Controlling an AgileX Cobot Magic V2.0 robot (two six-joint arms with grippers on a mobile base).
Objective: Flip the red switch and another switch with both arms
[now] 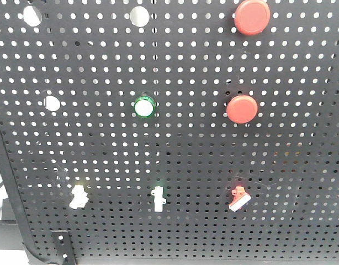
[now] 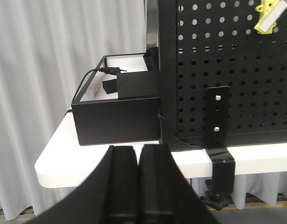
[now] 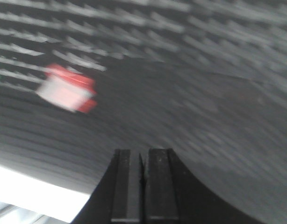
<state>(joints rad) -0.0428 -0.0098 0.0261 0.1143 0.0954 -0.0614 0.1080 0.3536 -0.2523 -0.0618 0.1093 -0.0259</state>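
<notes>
A: The pegboard [image 1: 103, 149] is black, dotted all over with small round holes.

B: And the switches along its lower edge?

A: One red switch [image 1: 239, 199] with a white tip, two pale switches. Two big red buttons [image 1: 242, 109] sit higher, and a green one [image 1: 144, 106].

Three toggle switches in your pegboard's bottom row.

You see the red switch [image 1: 239, 199] at the right end of the row: a small red body with a white lever tip, tilted down-left. In the right wrist view it appears blurred [image 3: 68, 88]. The cream switch [image 1: 78, 196] sits at the left end, well apart from the red one; the left wrist view shows it yellow [image 2: 268, 17], its lever angled down-left.
</notes>
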